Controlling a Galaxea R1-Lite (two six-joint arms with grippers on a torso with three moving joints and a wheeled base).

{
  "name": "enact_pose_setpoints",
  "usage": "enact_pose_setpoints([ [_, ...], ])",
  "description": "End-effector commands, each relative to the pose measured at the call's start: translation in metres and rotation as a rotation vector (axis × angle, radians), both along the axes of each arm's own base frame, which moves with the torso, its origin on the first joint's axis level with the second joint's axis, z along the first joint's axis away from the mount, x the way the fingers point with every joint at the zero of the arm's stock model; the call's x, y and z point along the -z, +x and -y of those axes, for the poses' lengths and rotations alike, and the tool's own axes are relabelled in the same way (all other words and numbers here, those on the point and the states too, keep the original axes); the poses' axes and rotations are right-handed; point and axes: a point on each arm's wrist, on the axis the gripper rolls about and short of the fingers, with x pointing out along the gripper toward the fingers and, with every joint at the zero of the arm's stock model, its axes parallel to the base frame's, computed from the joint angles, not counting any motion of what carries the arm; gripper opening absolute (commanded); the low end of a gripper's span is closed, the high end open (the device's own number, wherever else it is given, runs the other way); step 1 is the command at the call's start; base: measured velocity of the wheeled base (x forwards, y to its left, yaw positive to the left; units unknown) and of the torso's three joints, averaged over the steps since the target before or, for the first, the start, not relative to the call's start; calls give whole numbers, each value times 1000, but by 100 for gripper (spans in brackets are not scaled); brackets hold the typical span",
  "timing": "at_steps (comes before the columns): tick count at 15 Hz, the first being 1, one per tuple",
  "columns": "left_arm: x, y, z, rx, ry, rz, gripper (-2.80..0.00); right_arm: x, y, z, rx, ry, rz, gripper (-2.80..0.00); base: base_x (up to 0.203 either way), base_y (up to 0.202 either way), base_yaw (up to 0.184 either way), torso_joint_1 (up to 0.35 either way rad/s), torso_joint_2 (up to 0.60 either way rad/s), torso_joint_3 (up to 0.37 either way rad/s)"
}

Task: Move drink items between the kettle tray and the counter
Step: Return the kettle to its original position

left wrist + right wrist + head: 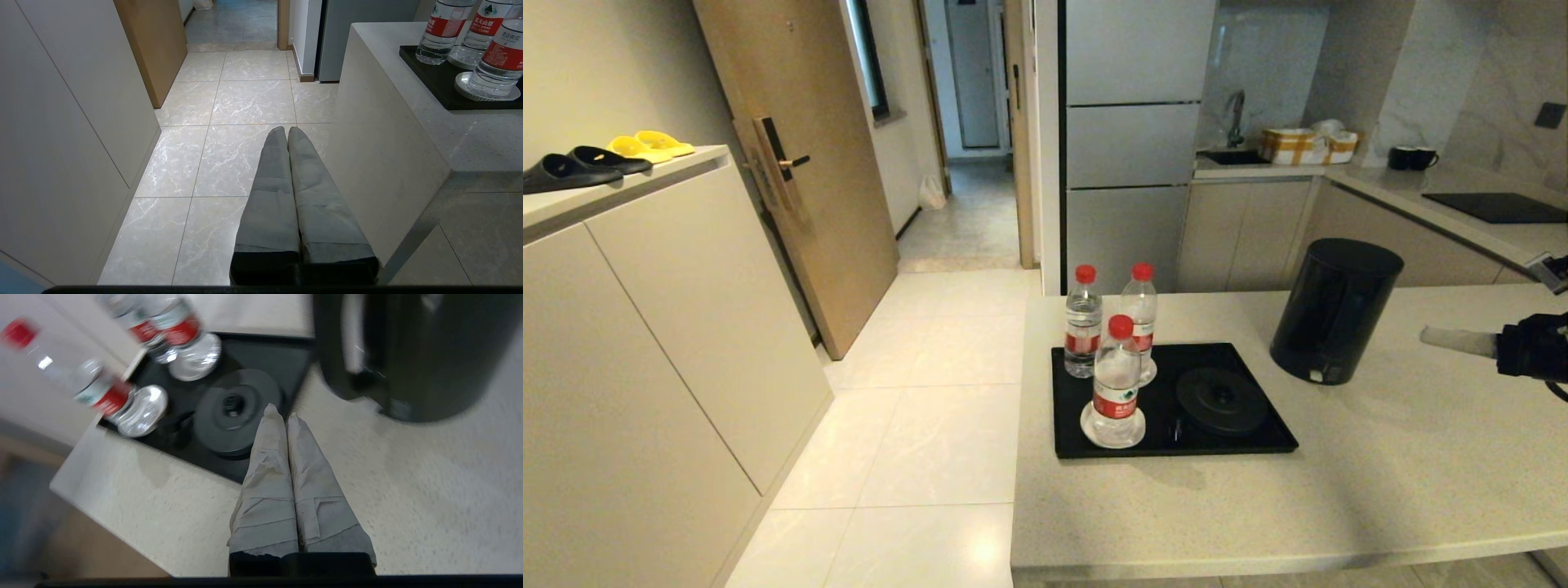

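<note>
The tall black kettle (1335, 310) stands on the beige counter (1339, 490), just right of the black tray (1258, 434). The tray's round kettle base (1221, 398) is bare. Three red-capped water bottles stand on the tray's left part: two at the back (1083, 322) (1141, 314) and one in front (1116, 380). My right gripper (1431, 336) hovers shut and empty over the counter to the right of the kettle; in the right wrist view the gripper (281, 411) points toward the kettle base (237, 410). My left gripper (286, 131) hangs shut over the floor beside the counter's end.
White saucers (1112, 430) lie under two of the bottles. A cream cabinet (686, 286) with slippers (605, 155) stands at the left across the tiled floor. At the far right, another worktop carries a black hob (1499, 207) and mugs (1413, 158).
</note>
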Motion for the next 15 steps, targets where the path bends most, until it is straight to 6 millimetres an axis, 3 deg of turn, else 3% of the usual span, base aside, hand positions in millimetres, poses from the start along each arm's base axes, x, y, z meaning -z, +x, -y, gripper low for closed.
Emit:
enact_pose_setpoints([
  [1,0,0,0,-2,0,-2,-280,20,13,8,17,44,-52,-280,0,0,0,0,0,0],
  [6,0,0,0,-2,0,-2,-280,21,15,10,7,34,-37,-280,0,0,0,0,0,0],
  [7,0,0,0,-2,0,-2,-280,20,17,10,0,19,-19,0,0,0,0,0,0,0],
  [13,0,0,0,-2,0,-2,-280,28,34,20,-2,-18,33,0,0,0,0,0,0,0],
  [15,0,0,0,-2,0,-2,-280,36,42,15,-20,-26,39,0,0,0,0,0,0,0],
])
